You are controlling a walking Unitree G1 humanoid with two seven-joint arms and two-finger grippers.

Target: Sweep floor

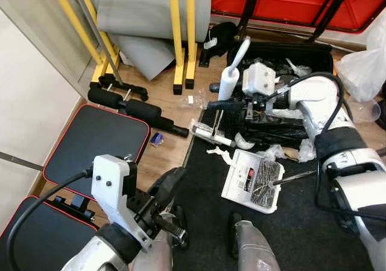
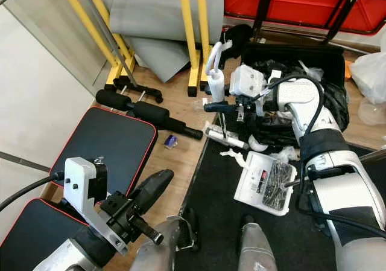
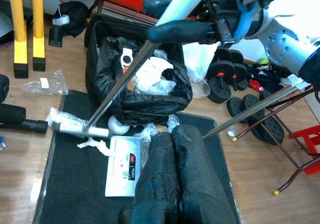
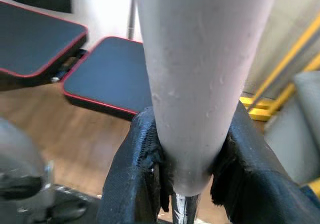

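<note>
My right gripper (image 1: 228, 105) is shut on the white handle (image 1: 232, 72) of a small broom. Its thin metal shaft runs down to the brush head (image 1: 204, 133), which lies at the edge of the black mat (image 1: 205, 192). In the right wrist view the fingers (image 4: 135, 179) clamp the handle (image 4: 200, 74) from both sides. A white dustpan (image 1: 248, 180) holding dark debris sits on the mat just right of the brush, its long metal handle (image 1: 298, 175) pointing right. A crumpled paper scrap (image 1: 220, 153) lies between brush and dustpan. My left gripper (image 1: 169, 183) hangs low at the left, shut and empty (image 3: 172, 174).
A black rubbish bag (image 1: 274, 123) with white litter stands behind the dustpan. Black padded bench parts (image 1: 96, 141) and foam rollers (image 1: 142, 111) fill the left floor. Yellow frame legs (image 1: 181, 35) stand at the back. Dumbbell plates (image 3: 235, 79) and a folding stand (image 3: 295, 154) lie to the right.
</note>
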